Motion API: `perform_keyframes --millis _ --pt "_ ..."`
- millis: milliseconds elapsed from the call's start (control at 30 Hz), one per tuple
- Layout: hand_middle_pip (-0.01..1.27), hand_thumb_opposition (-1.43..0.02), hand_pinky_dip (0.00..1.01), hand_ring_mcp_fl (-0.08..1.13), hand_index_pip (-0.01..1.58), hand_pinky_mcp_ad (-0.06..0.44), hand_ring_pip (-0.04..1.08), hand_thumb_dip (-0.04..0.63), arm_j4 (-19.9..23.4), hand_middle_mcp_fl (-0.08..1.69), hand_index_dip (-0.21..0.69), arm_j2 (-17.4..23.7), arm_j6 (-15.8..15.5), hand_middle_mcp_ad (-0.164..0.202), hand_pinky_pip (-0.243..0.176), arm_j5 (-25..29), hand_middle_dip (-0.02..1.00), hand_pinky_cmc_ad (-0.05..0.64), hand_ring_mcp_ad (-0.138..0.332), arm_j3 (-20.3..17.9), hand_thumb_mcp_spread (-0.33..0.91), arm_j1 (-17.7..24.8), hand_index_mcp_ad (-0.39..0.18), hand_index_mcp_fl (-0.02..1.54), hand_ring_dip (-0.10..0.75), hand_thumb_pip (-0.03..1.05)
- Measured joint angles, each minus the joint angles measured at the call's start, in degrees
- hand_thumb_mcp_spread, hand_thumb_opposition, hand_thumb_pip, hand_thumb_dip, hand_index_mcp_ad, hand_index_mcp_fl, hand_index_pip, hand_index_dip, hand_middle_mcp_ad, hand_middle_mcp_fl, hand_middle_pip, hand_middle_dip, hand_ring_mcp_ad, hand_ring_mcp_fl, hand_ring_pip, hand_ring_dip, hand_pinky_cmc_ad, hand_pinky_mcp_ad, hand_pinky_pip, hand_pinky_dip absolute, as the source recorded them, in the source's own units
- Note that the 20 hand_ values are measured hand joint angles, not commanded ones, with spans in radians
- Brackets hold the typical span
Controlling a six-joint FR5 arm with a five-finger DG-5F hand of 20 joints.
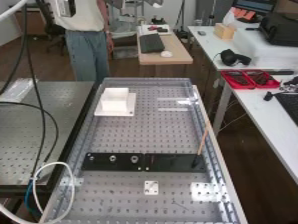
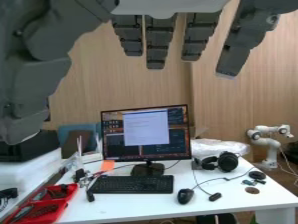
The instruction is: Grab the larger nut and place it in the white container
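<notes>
- One larger nut [image 1: 113,158], lying flat on the flat black bar [image 1: 174,162], low in the high view; round, so no long axis for the grasp to follow.
- Between close neighbours: smaller nut [image 1: 91,158], faint, on the left; bearing [image 1: 134,159] just beside on the right, nearer of the two.
- Robot hand [image 2: 158,42] spread, with straight fingers, gaps between them and nothing pinched.
- In the wrist view, faces a white desk [image 2: 199,192] with monitor [image 2: 146,132], keyboard [image 2: 132,184] and red trays [image 2: 45,204], not the bar; exact direction from fingers to nut impossible to tell.
- Probably calls for a turn towards the bar first, then a descent from above, straight over the middle part.
- Main hazard, by judgement: a wide spread likely to knock the bearing or smaller nut; best narrowed before closing.
- White container [image 1: 115,99] on a white plate [image 1: 127,111], beyond the bar on the same perforated desk [image 1: 126,137], almost straight up the view from the nut.
- No tall thing seen between nut and container; thin stick [image 1: 203,141] well apart, by the bar's right end, and white hose [image 1: 72,187] off to the left.
</notes>
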Motion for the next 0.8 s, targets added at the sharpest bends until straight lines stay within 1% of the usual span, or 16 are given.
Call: perform_keyframes --millis 67,100,167,200,233,300,367,433,467,533,567,600,633,667,700,800 --pt "0.11 -0.71 0.52 0.00 0.10 0.279 0.07 0.080 0.0 0.08 0.000 0.0 -0.1 0.019 -0.063 0.4 0.20 0.278 0.138 -0.5 0.21 0.0 -0.023 0.04 0.103 0.52" --pt "0.12 -0.72 0.54 0.00 0.10 0.278 0.08 0.079 0.0 0.10 0.000 0.0 0.0 0.019 -0.063 0.8 0.20 0.300 0.138 -1.0 0.21 0.0 -0.024 0.04 0.103 0.55" --pt "0.12 -0.73 0.55 0.00 0.10 0.295 0.08 0.087 0.2 0.11 0.000 0.0 0.2 0.021 -0.075 1.3 0.21 0.295 0.152 -2.1 0.20 0.0 -0.023 0.04 0.103 0.55" --pt "0.12 -0.74 0.55 0.00 0.10 0.295 0.09 0.096 0.6 0.11 0.000 0.1 0.3 0.031 -0.075 1.8 0.21 0.316 0.150 -3.0 0.21 0.0 -0.023 0.04 0.110 0.55" --pt "0.12 -0.74 0.56 0.00 0.10 0.291 0.09 0.096 1.1 0.11 0.000 0.1 0.4 0.035 -0.075 2.3 0.21 0.318 0.154 -4.0 0.21 0.0 -0.024 0.04 0.113 0.55" --pt "0.12 -0.76 0.57 0.00 0.10 0.307 0.09 0.093 2.1 0.12 0.000 0.3 0.5 0.038 -0.075 3.3 0.21 0.312 0.157 -5.8 0.19 0.0 -0.024 0.04 0.113 0.55" --pt "0.12 -0.76 0.57 0.00 0.10 0.311 0.09 0.093 3.4 0.12 0.000 0.5 0.6 0.038 -0.075 4.3 0.21 0.312 0.154 -7.8 0.19 -0.1 -0.024 0.04 0.113 0.56" --pt "0.12 -0.77 0.57 0.00 0.10 0.314 0.09 0.093 5.5 0.12 0.000 0.9 0.5 0.038 -0.073 5.6 0.22 0.328 0.154 -10.7 0.19 -0.2 -0.024 0.04 0.119 0.56" --pt "0.12 -0.79 0.58 0.00 0.10 0.314 0.08 0.113 6.1 0.12 -0.002 1.0 0.5 0.038 -0.084 5.9 0.22 0.328 0.154 -11.4 0.19 -0.3 -0.024 0.05 0.115 0.56" --pt "0.12 -0.79 0.58 0.00 0.10 0.314 0.09 0.112 9.0 0.12 -0.007 1.5 0.5 0.040 -0.089 7.1 0.22 0.328 0.155 -14.8 0.19 -0.7 -0.024 0.05 0.119 0.60" --pt "0.12 -0.79 0.58 0.00 0.11 0.314 0.09 0.113 9.6 0.13 -0.012 1.6 0.5 0.040 -0.089 7.3 0.22 0.330 0.159 -15.4 0.19 -0.8 -0.024 0.05 0.119 0.63" --pt "0.12 -0.80 0.58 0.00 0.12 0.312 0.09 0.110 11.1 0.12 -0.010 1.9 0.5 0.040 -0.089 7.8 0.23 0.330 0.155 -17.1 0.19 -1.1 -0.023 0.05 0.119 0.64" --pt "0.12 -0.81 0.58 0.00 0.12 0.311 0.08 0.110 12.4 0.13 -0.030 2.1 0.6 0.045 -0.091 8.3 0.22 0.330 0.155 -18.4 0.19 -1.3 -0.023 0.05 0.115 0.64" --pt "0.12 -0.81 0.58 0.00 0.12 0.311 0.10 0.113 13.2 0.12 -0.024 2.1 0.6 0.045 -0.091 8.5 0.22 0.330 0.155 -19.3 0.19 -1.5 -0.024 0.05 0.115 0.64" --pt "0.12 -0.80 0.58 0.00 0.15 0.314 0.10 0.126 14.3 0.13 -0.044 2.3 0.6 0.047 -0.091 8.9 0.22 0.330 0.155 -20.4 0.19 -1.8 -0.023 0.05 0.115 0.65" --pt "0.12 -0.82 0.58 0.00 0.23 0.312 0.10 0.126 16.7 0.12 -0.061 2.2 0.8 0.051 -0.091 10.1 0.22 0.330 0.161 -23.0 0.19 -2.9 -0.023 0.05 0.115 0.66"
